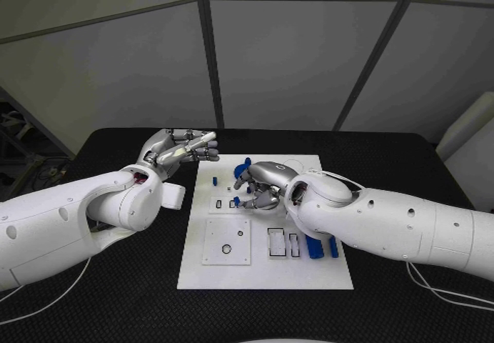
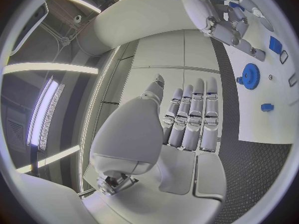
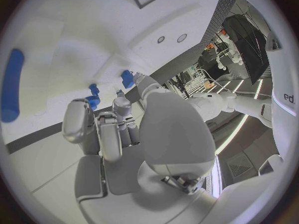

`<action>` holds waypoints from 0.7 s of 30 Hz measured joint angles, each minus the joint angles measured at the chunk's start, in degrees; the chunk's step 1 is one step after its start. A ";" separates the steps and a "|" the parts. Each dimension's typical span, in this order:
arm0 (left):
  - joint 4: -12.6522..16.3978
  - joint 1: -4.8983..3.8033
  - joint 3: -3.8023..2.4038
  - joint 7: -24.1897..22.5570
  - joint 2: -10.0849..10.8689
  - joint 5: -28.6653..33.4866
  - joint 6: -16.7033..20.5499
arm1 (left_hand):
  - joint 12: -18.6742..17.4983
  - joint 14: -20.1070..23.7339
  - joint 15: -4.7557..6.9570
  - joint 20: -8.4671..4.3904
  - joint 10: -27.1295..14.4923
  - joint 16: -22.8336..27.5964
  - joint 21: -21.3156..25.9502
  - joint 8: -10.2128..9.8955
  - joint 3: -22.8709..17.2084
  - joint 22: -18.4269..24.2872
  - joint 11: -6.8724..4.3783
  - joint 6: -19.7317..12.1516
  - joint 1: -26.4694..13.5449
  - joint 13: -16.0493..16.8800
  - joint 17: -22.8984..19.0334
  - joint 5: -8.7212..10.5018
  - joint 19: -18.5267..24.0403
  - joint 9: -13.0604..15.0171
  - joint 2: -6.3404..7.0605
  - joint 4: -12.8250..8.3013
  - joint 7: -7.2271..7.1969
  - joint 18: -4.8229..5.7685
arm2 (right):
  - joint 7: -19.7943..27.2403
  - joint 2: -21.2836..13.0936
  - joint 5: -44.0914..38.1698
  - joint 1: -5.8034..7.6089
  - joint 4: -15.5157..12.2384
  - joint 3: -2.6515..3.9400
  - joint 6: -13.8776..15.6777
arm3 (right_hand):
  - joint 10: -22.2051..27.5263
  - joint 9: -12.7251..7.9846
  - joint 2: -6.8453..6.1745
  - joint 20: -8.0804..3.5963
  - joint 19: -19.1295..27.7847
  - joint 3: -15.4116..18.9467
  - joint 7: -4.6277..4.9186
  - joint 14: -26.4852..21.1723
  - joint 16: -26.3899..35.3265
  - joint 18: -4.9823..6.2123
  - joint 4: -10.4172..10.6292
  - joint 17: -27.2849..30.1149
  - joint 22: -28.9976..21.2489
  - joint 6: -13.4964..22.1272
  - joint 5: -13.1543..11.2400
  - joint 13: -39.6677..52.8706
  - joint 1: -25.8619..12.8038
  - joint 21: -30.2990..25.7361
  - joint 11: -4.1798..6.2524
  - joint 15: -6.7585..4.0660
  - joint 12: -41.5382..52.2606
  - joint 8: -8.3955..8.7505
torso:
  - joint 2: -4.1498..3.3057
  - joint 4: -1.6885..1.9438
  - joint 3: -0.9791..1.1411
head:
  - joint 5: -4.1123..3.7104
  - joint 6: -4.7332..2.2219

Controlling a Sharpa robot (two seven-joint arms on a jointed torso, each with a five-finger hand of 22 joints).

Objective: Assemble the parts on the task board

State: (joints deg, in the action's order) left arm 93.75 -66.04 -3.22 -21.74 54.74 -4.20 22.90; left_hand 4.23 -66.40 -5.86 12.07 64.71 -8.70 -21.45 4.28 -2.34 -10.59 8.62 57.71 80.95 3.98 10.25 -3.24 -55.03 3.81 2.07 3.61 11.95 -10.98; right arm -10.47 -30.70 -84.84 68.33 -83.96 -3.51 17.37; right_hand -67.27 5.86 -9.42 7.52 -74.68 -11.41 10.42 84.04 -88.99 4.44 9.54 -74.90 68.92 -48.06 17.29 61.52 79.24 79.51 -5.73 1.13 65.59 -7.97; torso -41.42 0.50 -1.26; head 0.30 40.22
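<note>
1. The right robot hand [image 1: 263, 187] hovers over the task board's [image 1: 265, 275] upper middle, fingers curled down by a small blue part [image 1: 235, 203]; whether it grips is unclear.
2. The left robot hand [image 1: 183, 148], fingers straight and empty, hangs off the board's far-left corner, so the right is nearer.
3. The blue gear [image 2: 251, 75] lies just beyond the right hand.

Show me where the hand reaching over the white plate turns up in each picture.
Head view: the right hand is in the middle, fingers curled down over the task board.
Left wrist view: it is out near the circle's rim, just past the blue gear.
Right wrist view: its own palm and fingers fill the middle, fingertips beside a small blue part.
Shared landmark: the white task board, under the hand in all three.
</note>
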 measured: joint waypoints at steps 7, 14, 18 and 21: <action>-1.12 0.00 0.00 4.47 0.68 -4.87 -1.23 | 2.85 -10.26 3.47 -2.97 7.34 -7.93 -5.14 1.40 2.78 -2.74 -2.96 3.96 -4.75 1.99 4.58 0.00 -7.37 0.52 1.05 2.50 -2.58 0.01 | 9.24 -4.14 5.38 0.09 -2.46 0.08 8.03 | 0.96 -0.25 0.26 0.32 3.91 1.74 0.00 0.00 2.02 0.91 0.16 0.00 -5.17 0.00 3.77 -1.59 0.88 -3.18 0.11 0.00 -0.84 -0.81 | 0.15 -0.04 0.00 | 0.09 -0.40; -3.20 -0.32 0.01 14.18 1.05 -14.49 -5.72 | 10.16 -17.64 7.06 -7.84 14.41 -43.29 -19.69 3.28 4.96 -13.66 -6.60 6.39 -8.29 8.54 36.72 0.25 -18.55 2.02 0.63 6.81 -5.25 0.02 | 17.37 -8.79 14.82 1.15 -5.17 0.81 10.24 | 6.42 -0.23 0.91 -0.58 15.65 1.51 -1.10 -1.45 10.17 4.07 -0.85 5.08 -20.49 -4.77 4.76 -12.01 2.65 -13.31 1.34 -0.70 -10.19 -2.77 | 0.79 -0.10 0.01 | 0.09 -0.38; -4.28 -1.63 0.02 21.01 0.39 -21.05 -9.34 | 19.99 -17.56 8.63 -9.38 13.26 -68.17 -42.58 5.49 5.52 -40.63 -7.59 6.27 -8.27 17.91 62.76 -0.36 -25.26 4.36 0.62 9.07 -6.75 5.37 | 19.38 -11.51 21.47 1.99 -5.89 1.93 10.29 | 8.21 -1.08 0.36 -0.99 24.98 -0.83 -1.43 -11.64 30.43 5.84 -0.58 27.43 -33.23 -6.59 4.99 -24.15 3.28 -25.44 1.67 -0.90 -23.57 -2.53 | 1.38 -0.19 0.04 | 0.21 -0.20; -4.83 -2.73 0.00 26.85 -0.57 -26.04 -12.47 | 31.60 -17.60 9.07 -9.50 11.20 -71.02 -50.45 7.89 5.84 -51.26 -8.25 5.72 -8.27 28.83 64.60 -0.15 -27.53 6.71 0.62 10.44 -7.22 5.38 | 20.22 -13.26 26.71 2.76 -6.10 2.23 10.01 | 7.79 -1.47 0.54 -0.11 28.59 -3.21 -1.10 -19.06 46.26 5.83 -0.24 39.75 -37.19 -7.71 4.99 -30.82 3.71 -31.99 1.51 -0.13 -31.58 -2.16 | 1.75 -0.23 0.07 | 0.40 0.01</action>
State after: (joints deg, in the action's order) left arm 88.91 -68.77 -3.22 5.11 54.18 -30.24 10.43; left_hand 35.83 -84.00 3.21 2.57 75.92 -79.71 -71.90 12.16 3.49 -61.85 0.37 63.43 72.69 32.81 74.85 -3.38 -82.55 10.52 2.69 14.05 4.73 -5.61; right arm 9.75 -43.96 -58.14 71.09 -90.07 -1.28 27.38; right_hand -59.47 4.39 -8.88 7.41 -46.09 -14.62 9.32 64.98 -42.73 10.28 9.30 -35.16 31.73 -55.77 22.28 30.71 82.95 47.52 -4.23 1.00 34.01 -10.13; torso -39.67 0.27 -1.19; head 0.69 40.22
